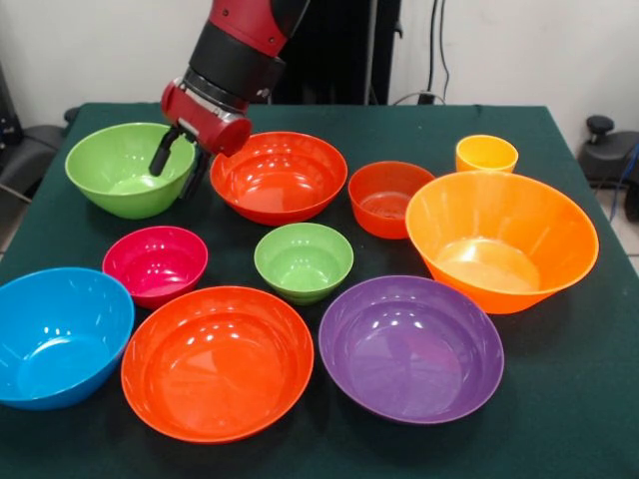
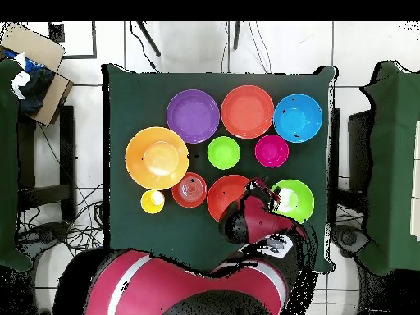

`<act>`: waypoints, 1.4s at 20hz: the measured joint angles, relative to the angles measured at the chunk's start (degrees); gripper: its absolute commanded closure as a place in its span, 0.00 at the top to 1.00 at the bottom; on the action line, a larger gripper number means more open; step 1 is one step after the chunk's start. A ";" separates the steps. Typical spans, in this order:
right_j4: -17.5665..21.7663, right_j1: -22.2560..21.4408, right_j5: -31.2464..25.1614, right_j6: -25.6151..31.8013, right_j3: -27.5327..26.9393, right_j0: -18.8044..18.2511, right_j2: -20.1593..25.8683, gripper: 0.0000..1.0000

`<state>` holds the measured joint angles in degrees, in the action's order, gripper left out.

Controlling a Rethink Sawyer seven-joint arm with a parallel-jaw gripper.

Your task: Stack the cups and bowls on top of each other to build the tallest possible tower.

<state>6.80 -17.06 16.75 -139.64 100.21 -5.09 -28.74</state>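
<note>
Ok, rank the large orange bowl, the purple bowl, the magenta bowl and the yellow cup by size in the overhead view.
1. Large orange bowl
2. Purple bowl, only slightly smaller than the orange
3. Magenta bowl
4. Yellow cup, clearly the smallest

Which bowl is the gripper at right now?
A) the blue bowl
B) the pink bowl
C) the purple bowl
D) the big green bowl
D: the gripper hangs at the rim of the big green bowl, on the side facing the neighbouring red-orange bowl; the overhead view shows it at the same bowl.
</note>
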 measured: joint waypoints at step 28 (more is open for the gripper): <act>-0.03 7.60 8.02 0.00 -0.04 -0.49 -0.10 1.00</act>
<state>6.77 -9.46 24.77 -139.64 100.17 -5.59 -28.84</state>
